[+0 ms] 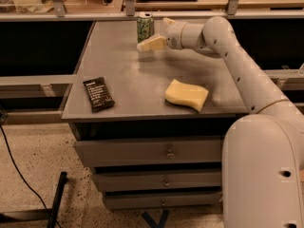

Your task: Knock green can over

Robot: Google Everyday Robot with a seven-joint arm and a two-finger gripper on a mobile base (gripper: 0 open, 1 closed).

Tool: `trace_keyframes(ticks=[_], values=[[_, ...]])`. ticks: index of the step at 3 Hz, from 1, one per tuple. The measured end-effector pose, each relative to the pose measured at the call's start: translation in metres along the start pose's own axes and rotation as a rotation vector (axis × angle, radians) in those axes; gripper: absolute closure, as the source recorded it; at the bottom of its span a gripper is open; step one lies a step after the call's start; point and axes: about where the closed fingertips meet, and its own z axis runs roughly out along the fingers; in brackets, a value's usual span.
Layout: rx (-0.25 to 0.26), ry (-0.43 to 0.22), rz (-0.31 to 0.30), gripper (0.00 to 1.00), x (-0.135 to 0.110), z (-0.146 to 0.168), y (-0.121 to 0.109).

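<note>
The green can [145,25] stands upright near the far edge of the grey cabinet top [128,80], light green with a silver top. My gripper [153,37] reaches in from the right at the can's level. It is open: one cream finger [152,43] lies just in front of the can's base, and the other finger's tip [167,21] shows to the can's right. I cannot tell if the near finger touches the can.
A yellow sponge [186,94] lies right of centre on the top. A black snack bar wrapper [98,94] lies near the front left corner. A railing [142,14] runs behind the far edge. Drawers sit below, and a cable lies on the floor at left.
</note>
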Motion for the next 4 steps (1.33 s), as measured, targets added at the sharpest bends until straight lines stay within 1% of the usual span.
trace_keyframes(ticks=[2,3,4], values=[[-0.034,0.021,-0.003,0.0,-0.001,0.016,0.009],[-0.031,0.017,0.008,0.17,0.001,0.019,0.01],[-0.017,0.011,0.022,0.41,0.005,0.018,0.008]])
